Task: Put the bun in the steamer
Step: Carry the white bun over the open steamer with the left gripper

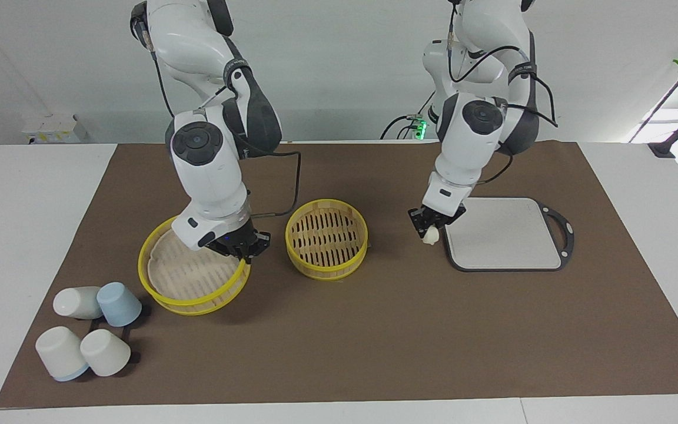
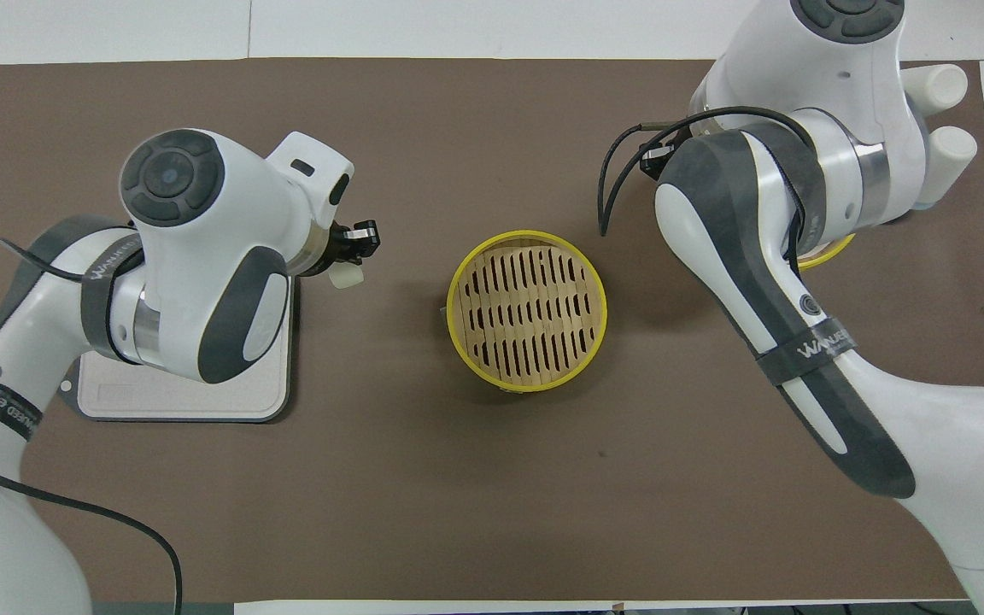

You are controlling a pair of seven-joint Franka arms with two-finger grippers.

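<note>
A brown mat point(image 1: 339, 341) covers the white tabletop point(image 1: 33, 194). A grey board point(image 1: 507, 232) with a black rim lies toward the left arm's end; four upturned cups point(image 1: 89, 330), white and blue, cluster at the right arm's end.
</note>
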